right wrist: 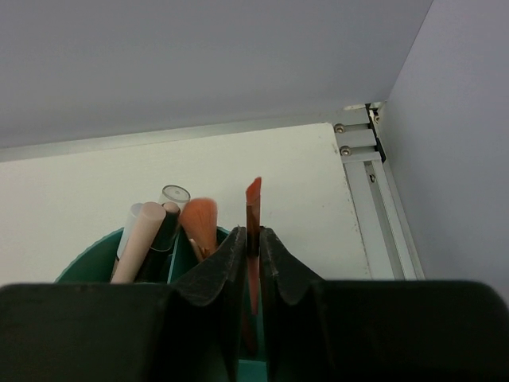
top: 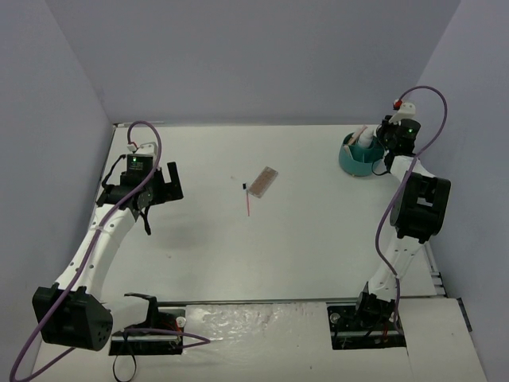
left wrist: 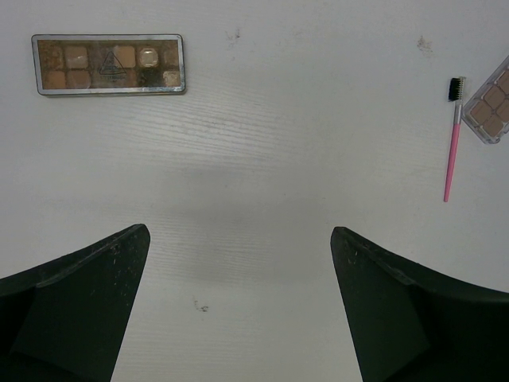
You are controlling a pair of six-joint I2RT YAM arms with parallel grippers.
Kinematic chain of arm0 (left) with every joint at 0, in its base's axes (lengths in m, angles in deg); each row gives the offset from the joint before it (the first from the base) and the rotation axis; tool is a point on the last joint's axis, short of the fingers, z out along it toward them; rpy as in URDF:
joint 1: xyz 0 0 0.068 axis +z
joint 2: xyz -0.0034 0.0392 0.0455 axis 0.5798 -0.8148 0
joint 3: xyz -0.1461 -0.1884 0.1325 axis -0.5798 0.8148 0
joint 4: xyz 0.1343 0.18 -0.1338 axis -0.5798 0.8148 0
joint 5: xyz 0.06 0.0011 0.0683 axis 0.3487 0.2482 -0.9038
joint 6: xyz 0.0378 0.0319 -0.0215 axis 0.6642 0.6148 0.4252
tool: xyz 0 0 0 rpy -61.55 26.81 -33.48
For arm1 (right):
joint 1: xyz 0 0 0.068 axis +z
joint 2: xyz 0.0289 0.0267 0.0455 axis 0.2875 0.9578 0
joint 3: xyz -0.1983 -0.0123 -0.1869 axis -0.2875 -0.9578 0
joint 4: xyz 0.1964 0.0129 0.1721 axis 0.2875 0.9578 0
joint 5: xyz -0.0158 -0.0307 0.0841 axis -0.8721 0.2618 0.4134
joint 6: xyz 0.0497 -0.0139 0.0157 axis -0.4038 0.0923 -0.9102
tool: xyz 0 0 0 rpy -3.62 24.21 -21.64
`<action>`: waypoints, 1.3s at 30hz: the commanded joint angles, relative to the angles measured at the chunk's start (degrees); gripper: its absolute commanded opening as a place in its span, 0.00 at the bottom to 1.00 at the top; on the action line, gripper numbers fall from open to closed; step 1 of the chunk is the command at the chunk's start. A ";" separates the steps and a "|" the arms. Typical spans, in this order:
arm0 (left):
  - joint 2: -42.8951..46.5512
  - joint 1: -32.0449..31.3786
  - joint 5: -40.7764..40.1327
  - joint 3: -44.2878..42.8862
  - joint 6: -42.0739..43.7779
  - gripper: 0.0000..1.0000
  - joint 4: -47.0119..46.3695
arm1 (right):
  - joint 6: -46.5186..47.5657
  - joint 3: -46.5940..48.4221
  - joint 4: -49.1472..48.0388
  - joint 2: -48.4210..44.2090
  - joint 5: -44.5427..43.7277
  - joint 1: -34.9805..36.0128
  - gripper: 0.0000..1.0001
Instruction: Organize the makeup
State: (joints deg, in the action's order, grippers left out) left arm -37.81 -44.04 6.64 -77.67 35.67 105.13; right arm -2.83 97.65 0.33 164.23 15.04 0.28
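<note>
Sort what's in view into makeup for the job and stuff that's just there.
Job: long palette; second palette; pink brush; red stick in the right gripper; sticks in the teal tub.
Just there: purple cables; metal rail.

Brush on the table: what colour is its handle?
Pink; the brush shows best in the left wrist view.

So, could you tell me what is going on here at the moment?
The right gripper is shut on a thin red stick, held upright at the teal tub, which has several sticks standing in it. The left gripper hangs open above the table, holding nothing. One palette, a second palette and a pink brush lie on the table.
</note>
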 commanded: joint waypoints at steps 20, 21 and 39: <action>-0.28 -0.02 8.34 -2.59 -4.93 0.97 -2.33 | -8.09 -5.77 7.07 -27.58 -15.15 0.05 0.74; -1.33 -0.38 8.97 -3.41 -5.69 0.97 -1.80 | -9.95 -6.53 9.30 -30.01 -16.16 -0.01 0.79; -30.28 -23.38 -5.04 -23.01 -16.87 0.87 1.89 | -22.87 -22.16 32.67 -65.47 -13.01 4.26 1.00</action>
State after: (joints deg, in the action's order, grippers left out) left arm -62.21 -64.41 7.20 -93.51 22.71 107.21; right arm -23.36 77.30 33.34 101.54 -0.95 0.57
